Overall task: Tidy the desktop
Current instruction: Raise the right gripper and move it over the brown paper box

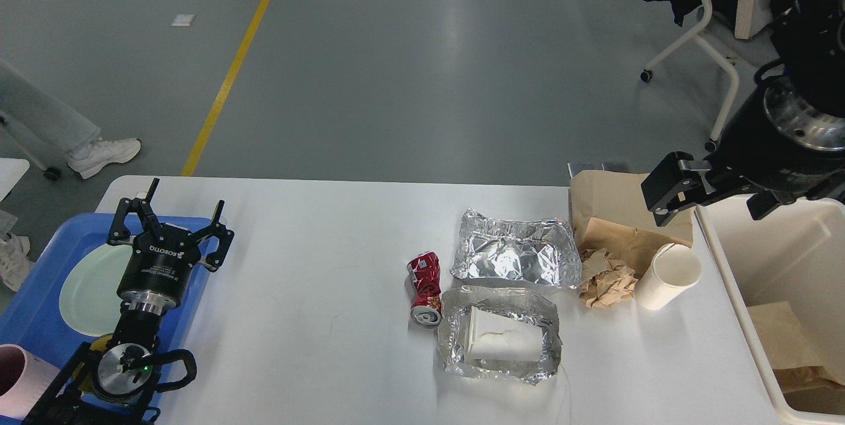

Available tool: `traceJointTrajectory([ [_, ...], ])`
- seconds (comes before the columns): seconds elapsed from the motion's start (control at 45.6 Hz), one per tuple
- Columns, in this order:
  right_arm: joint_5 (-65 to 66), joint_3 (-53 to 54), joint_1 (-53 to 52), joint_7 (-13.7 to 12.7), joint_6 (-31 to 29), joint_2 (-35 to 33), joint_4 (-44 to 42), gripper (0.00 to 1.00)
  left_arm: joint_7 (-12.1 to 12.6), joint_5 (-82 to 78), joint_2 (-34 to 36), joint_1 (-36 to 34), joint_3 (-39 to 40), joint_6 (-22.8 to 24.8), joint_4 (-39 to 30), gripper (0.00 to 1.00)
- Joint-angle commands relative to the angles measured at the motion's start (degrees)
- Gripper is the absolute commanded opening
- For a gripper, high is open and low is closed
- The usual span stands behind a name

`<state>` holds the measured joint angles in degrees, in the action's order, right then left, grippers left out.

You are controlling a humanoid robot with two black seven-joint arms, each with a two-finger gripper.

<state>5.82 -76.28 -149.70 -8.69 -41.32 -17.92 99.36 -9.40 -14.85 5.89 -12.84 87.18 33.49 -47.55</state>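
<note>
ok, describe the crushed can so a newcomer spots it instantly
Start from the white desktop, then the cluster of litter right of its centre. At that cluster's left edge, just left of the foil tray holding a white cup, lies the crushed can. It is the only red item; its neighbours are silver, brown or white.

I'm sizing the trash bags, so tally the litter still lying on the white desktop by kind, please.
Foil pieces: 2, a crumpled foil sheet and a foil tray
Paper cups: 2, one upright cup and one cup inside the tray
Crushed red can: 1
Brown paper bag: 1
Crumpled brown paper wad: 1
Total: 7
</note>
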Motion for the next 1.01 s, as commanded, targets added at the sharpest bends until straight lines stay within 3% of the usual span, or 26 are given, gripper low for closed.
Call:
traceJointTrajectory([
  [0.0, 0.1, 0.3, 0.0, 0.0, 0.4, -0.2, -0.3, 1.00, 0.1, 0.0, 0.0, 0.0, 0.0, 0.0, 0.0, 0.96],
  [0.197, 0.7, 0.4, 3.7, -0.1, 2.2, 0.3, -4.1, 1.00, 0.1, 0.0, 0.0, -0.1, 0.0, 0.0, 0.0, 0.96],
  [0.416, -1.3, 3.4, 16.9, -0.2, 4.0, 1.3, -19.0, 1.00, 0.1, 0.0, 0.0, 0.0, 0.0, 0.0, 0.0, 0.96],
  [0.526, -11.5, 6.4, 27.9, -0.2, 5.8, 1.4, -26.7, 1.00, 0.1, 0.0, -0.1, 0.0, 0.0, 0.0, 0.0, 0.96],
  [0.614, -22.1, 7.4, 34.4, -0.2, 11.8, 1.4, -30.0, 1.00, 0.1, 0.0, -0.1, 0.0, 0.0, 0.0, 0.0, 0.96],
  [0.767, -33.2, 9.5, 44.1, -0.2, 31.8, 1.7, -31.6, 1.00, 0.1, 0.0, 0.0, 0.0, 0.0, 0.0, 0.0, 0.96],
  [0.986, -38.7, 26.1, 64.1, -1.1, 39.2, 1.7, -45.6, 1.00, 0.0, 0.0, 0.0, 0.0, 0.0, 0.0, 0.0, 0.96],
])
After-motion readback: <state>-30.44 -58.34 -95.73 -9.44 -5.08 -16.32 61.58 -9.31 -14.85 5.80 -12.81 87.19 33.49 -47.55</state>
